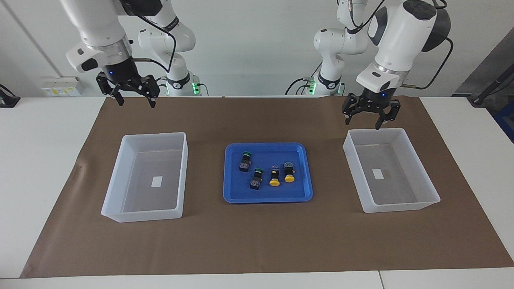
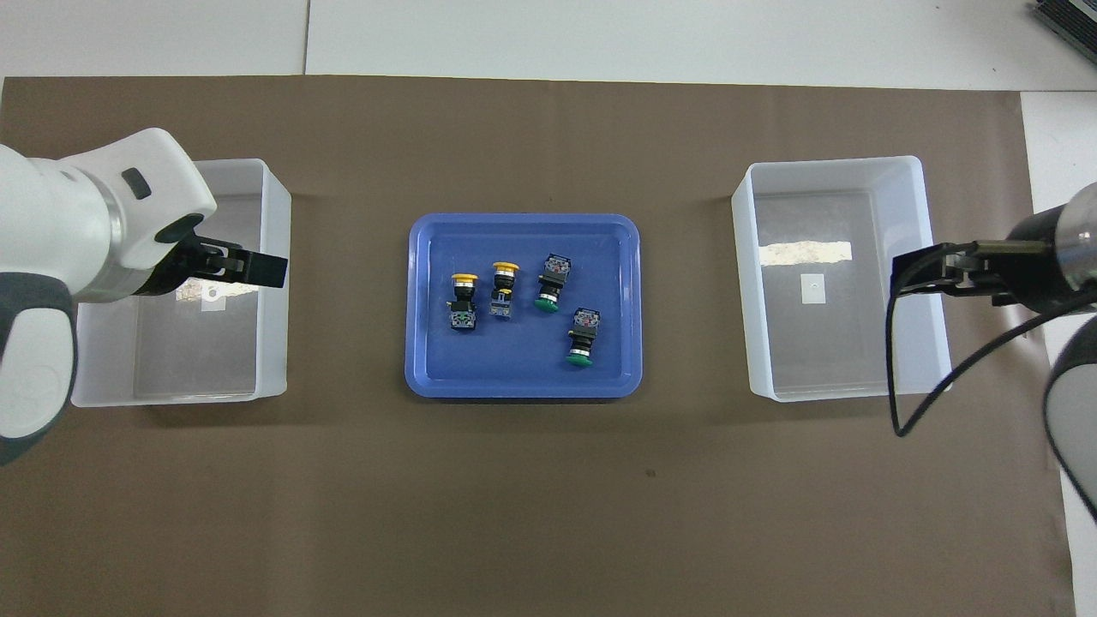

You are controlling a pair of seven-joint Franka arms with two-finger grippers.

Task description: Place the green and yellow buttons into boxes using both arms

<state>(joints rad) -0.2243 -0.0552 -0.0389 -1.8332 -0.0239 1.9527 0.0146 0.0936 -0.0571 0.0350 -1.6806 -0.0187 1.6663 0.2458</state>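
Observation:
Two green buttons (image 1: pixel 245 160) (image 1: pixel 257 178) and two yellow buttons (image 1: pixel 274 176) (image 1: pixel 289 171) lie on their sides in the blue tray (image 1: pixel 267 198). In the overhead view the yellow ones (image 2: pixel 464 300) (image 2: pixel 503 289) lie toward the left arm's end and the green ones (image 2: pixel 550 281) (image 2: pixel 583 336) toward the right arm's end. One box (image 1: pixel 421 168) (image 2: pixel 171 398) stands at the left arm's end, the other (image 1: pixel 116 172) (image 2: pixel 840 390) at the right arm's end; both hold only a label. My left gripper (image 1: pixel 371 118) (image 2: pixel 257 267) hangs open and empty over its box's rim nearest the tray. My right gripper (image 1: pixel 135 98) (image 2: pixel 921 272) hangs open and empty, higher.
A brown mat (image 1: pixel 257 241) covers the white table under the tray and both boxes. The tray sits in the middle between the boxes, with bare mat strips on either side of it.

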